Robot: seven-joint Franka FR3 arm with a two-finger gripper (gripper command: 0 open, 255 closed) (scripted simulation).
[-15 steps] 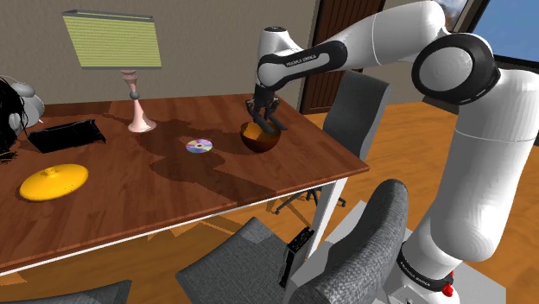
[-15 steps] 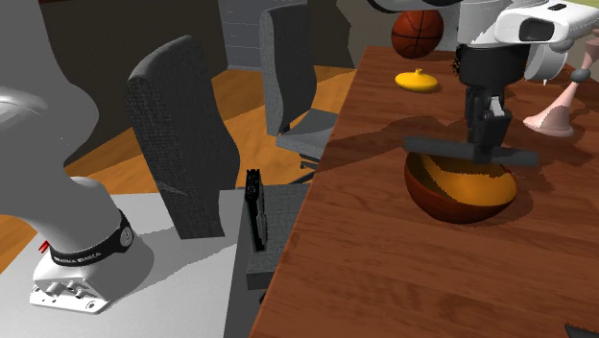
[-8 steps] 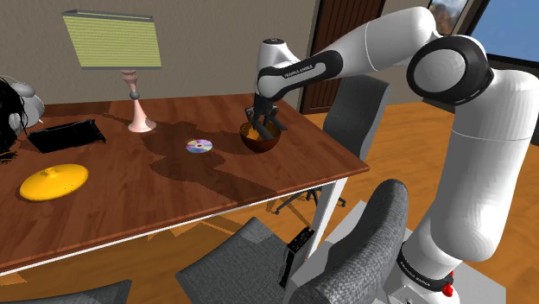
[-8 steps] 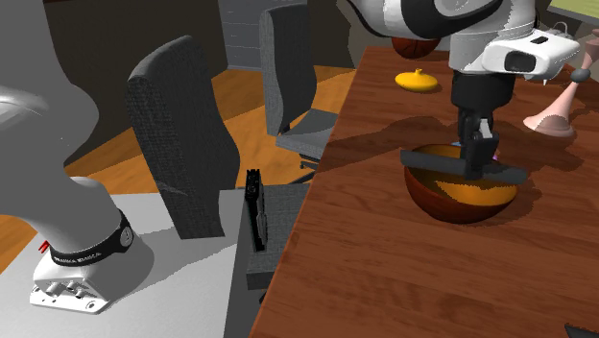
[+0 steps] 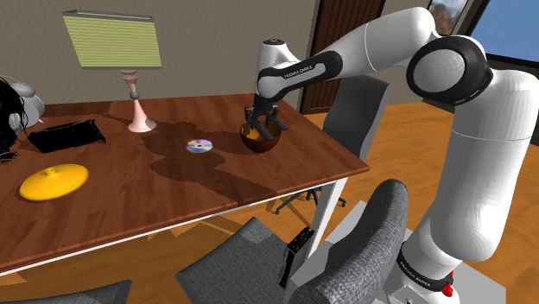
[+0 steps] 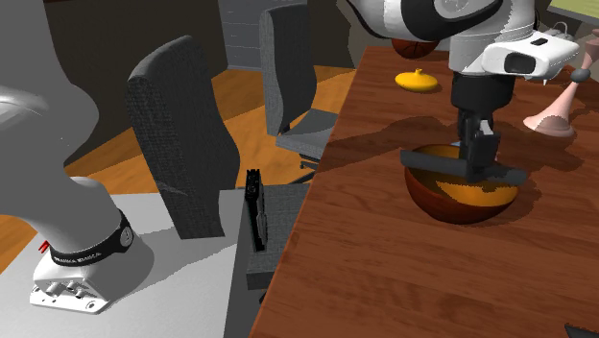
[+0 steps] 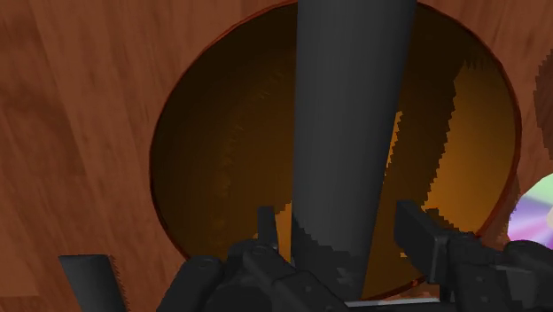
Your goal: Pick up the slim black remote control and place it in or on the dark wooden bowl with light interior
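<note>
Brown wooden table (image 5: 173, 173) carries the dark bowl (image 6: 451, 206), interior orange. The slim dark remote (image 6: 427, 159) lies across the bowl's rim, slightly tilted. The fingers (image 7: 425, 239) stand narrowly apart either side of it, not clasping. Recommend a straight vertical withdrawal, so the remote is not brushed off.

Bench (image 5: 173, 186): dark reddish wood top, pale edge. Wall (image 5: 199, 52) behind it plain brown-beige. Dark brown door (image 5: 335, 30) at back. Window (image 5: 511, 30) at shoulder view's upper right, blue sky. Floor (image 5: 406, 147): orange wood planks. Grey office chair (image 5: 356, 108) at bench's far end, grey high-back chair (image 5: 363, 250) near lower edge. Table lamp (image 5: 129, 78) on bench, yellow-green shade, pink base.
</note>
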